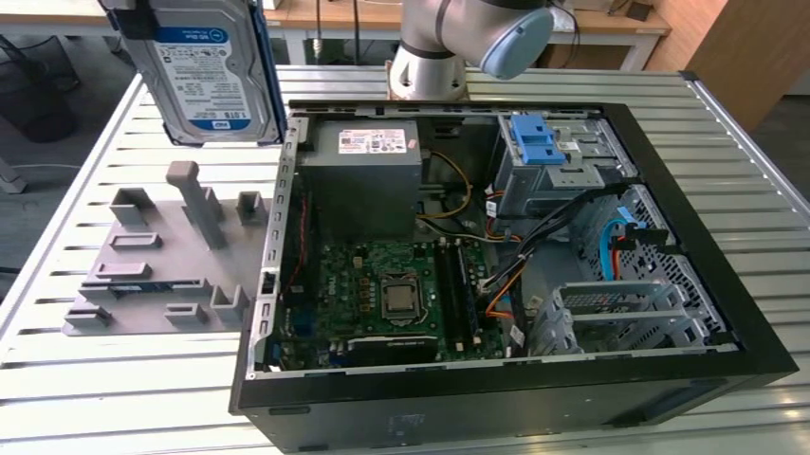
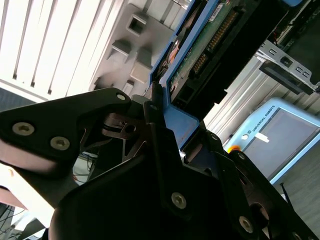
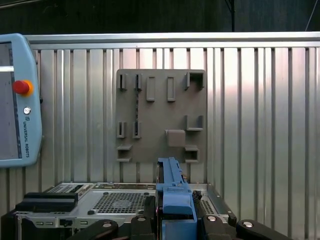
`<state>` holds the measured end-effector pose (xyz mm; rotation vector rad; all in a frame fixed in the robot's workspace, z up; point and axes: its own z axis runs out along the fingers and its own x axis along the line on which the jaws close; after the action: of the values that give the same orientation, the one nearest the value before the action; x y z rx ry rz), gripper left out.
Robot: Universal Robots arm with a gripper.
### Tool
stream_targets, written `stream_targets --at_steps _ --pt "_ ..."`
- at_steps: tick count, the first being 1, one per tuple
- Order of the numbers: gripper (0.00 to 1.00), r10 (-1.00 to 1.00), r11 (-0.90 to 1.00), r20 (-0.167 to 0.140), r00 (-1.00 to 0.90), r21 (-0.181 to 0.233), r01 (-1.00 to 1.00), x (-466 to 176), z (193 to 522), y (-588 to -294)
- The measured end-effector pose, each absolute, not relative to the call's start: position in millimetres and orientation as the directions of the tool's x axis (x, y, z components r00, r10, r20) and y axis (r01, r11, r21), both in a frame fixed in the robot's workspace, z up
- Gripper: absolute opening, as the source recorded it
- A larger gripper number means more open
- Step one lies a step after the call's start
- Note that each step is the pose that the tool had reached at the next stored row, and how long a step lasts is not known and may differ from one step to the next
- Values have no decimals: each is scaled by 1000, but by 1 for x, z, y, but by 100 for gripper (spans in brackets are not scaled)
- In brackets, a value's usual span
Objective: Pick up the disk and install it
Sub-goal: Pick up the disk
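Aloft, claw (image 2: 167,120) clenched on disk (image 1: 209,71) — above slatted metal table (image 1: 114,379), grey fixture (image 1: 158,275) — wooden desk (image 1: 620,27) behind.

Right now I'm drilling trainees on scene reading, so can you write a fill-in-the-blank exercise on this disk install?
1. The gripper holds the disk by its ___ carrier frame.
2. The grey fixture lies on the table, to the exterior view's ___ of the computer case.
3. The computer case lies ___, its motherboard exposed.
Missing words: blue; left; open.
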<state>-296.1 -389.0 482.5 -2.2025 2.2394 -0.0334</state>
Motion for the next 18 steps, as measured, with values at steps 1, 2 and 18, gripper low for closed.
stream_targets --at_steps 1,2,18 --pt "37 -1000 16 15 -17 -15 -1000 -295 483 -389" --pt "37 -1000 16 15 -17 -15 -1000 -294 483 -390" --pt "37 -1000 16 15 -17 -15 -1000 -281 483 -398"
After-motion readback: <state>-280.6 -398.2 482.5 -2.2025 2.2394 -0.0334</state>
